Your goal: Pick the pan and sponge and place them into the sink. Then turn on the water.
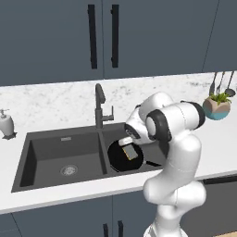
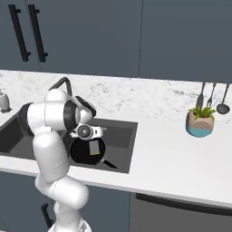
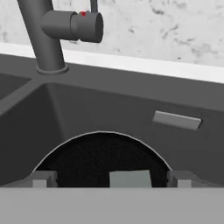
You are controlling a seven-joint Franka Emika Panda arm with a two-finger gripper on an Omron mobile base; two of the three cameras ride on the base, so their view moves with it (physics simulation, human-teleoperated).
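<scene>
While the pan (image 1: pixel 124 157) lies in the sink's (image 1: pixel 28 157) right basin with the sponge (image 1: pixel 131 152) resting on it, the arm bends low over that basin, its pincer (image 3: pixel 109 179) spread wide and empty just above the pan, facing the faucet (image 1: pixel 99 104).

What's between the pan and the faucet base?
Only bare dark sink wall between the pan and the faucet, clearest in the hand view.

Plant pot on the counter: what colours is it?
The plant pot is pinkish-beige on top with a teal-blue lower part; the right base view shows it best.
</scene>
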